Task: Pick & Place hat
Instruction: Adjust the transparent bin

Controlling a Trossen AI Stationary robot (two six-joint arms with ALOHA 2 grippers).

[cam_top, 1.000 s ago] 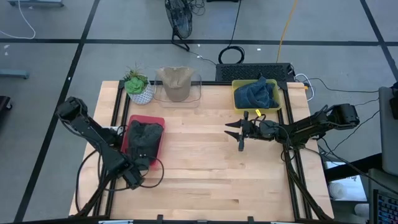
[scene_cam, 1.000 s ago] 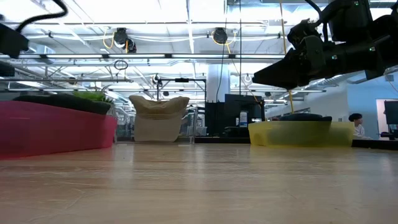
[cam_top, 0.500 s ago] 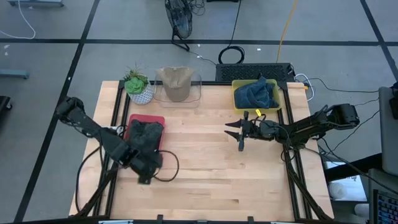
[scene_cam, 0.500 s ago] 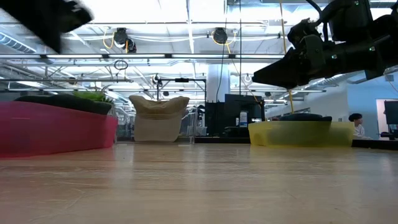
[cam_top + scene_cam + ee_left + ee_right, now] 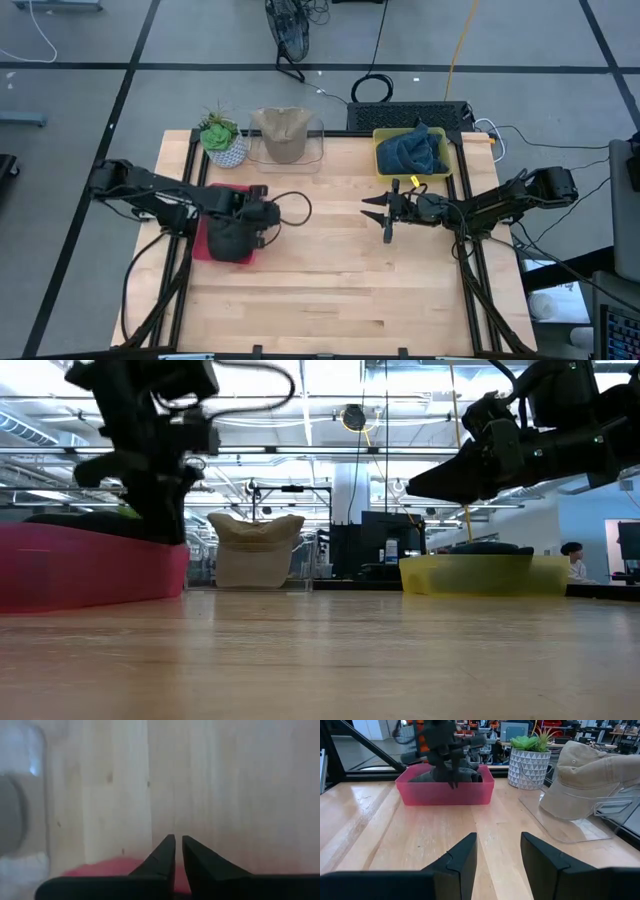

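Observation:
A dark hat (image 5: 232,238) lies in a red bin (image 5: 204,238) at the table's left. A tan hat (image 5: 280,128) sits on a clear stand (image 5: 316,150) at the far edge. My left gripper (image 5: 268,222) hovers over the red bin's right end (image 5: 150,565), pointing steeply down, shut and empty (image 5: 178,840). From the right wrist view it hangs just above the dark hat (image 5: 472,774); I cannot tell whether it touches. My right gripper (image 5: 385,213) stands open and level at mid-table right, facing the red bin (image 5: 445,795).
A yellow bin (image 5: 378,150) holding a blue cloth item (image 5: 412,150) stands at the far right. A potted plant (image 5: 222,140) stands at the far left, beside the clear stand. Bare wood lies between the two grippers and along the near edge.
My left gripper has swung from the table's near left corner toward the far and right sides, ending over the red bin's right end. Its wrist has turned on the way, and it has stayed shut. The right arm has kept still.

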